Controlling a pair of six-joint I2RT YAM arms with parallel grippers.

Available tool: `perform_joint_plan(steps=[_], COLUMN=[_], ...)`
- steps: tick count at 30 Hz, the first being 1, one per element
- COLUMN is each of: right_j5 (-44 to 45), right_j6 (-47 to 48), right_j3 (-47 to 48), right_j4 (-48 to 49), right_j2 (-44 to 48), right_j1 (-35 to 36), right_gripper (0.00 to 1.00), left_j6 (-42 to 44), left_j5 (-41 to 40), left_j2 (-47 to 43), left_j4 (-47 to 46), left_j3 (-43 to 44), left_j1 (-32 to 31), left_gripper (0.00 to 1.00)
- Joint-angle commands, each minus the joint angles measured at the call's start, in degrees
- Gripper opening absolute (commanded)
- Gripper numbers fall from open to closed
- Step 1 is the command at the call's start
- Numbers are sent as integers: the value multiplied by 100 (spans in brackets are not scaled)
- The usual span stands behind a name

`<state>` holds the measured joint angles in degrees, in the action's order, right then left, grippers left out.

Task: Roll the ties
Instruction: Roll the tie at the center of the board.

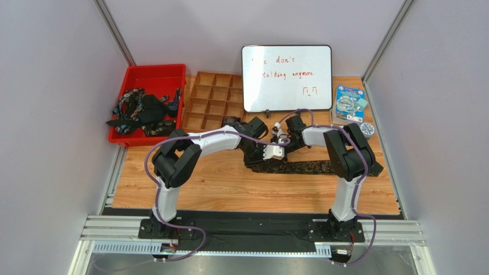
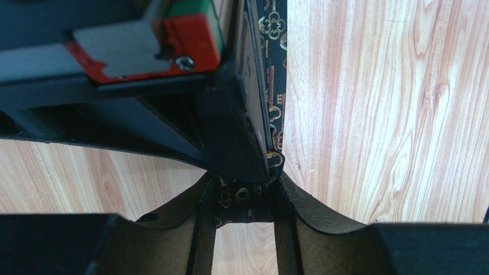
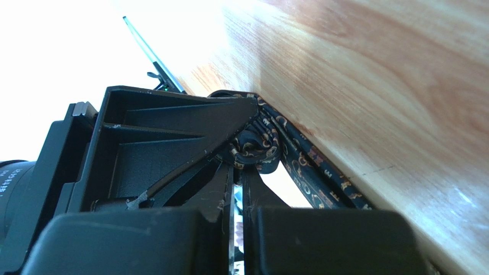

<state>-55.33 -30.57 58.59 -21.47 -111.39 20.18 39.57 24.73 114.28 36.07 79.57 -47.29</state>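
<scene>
Overhead: one tie (image 1: pixel 321 167) lies stretched along the wooden surface (image 1: pixel 229 189), and its left end is hidden where the left arm (image 1: pixel 172 163) and right arm (image 1: pixel 350 152) meet near the middle.
Elsewhere overhead: one red bin (image 1: pixel 155 69) at far left holds a tangle of loose ties (image 1: pixel 140 110), too knotted to count. Beside it stand one wooden tray (image 1: pixel 212 97) of compartments, one whiteboard (image 1: pixel 287 77) and one blue packet (image 1: pixel 350 103).
Left wrist: the left tool (image 2: pixel 244 209) stands partly closed. Its two fingers bracket the patterned coil (image 2: pixel 241 195), with cloth filling the gap, and the unrolled length runs away over the surface.
Right wrist: the right tool (image 3: pixel 238 172) has its jaws all but together. The tips nip the underside of the small coil, and the rest of the tie trails off along the grain.
Step in hand, as judged: winding the first turns of this tie.
Doing it well: probably keep the coil tight and square to the strip, with one tool pinning while the other regrips. Turn slowly so the edges stay aligned, and avoid dragging the flat length sideways.
Tally: two arms, two tools, one tie being rolled.
</scene>
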Motion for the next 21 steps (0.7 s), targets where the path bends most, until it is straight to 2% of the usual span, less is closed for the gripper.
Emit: perform_joint_plan(steps=[1,4,5,11,21], right_j5=[207,198,198,23,-13], right_j6=[138,262,349,674,1316], right_j3=[21,12,12,-5,118], right_j4=[74,-84,-120,-410,-999], right_j2=[-163,-207,-216,-427,-884], right_j1=[-102,-243,-278,-515,-796], right_gripper=[0,0,0,0,0], left_j6=[156,182,174,-168,-1021], left_j5=[40,268,321,594,1155], left_j2=[77,-81,-203,-766,-1057], left_j4=[242,251,225,-539,-2348], left_j3=[50,-3,-20,-354,-1215], left_j1=[0,88,149,360,405], left_gripper=[37,49,56,74,80])
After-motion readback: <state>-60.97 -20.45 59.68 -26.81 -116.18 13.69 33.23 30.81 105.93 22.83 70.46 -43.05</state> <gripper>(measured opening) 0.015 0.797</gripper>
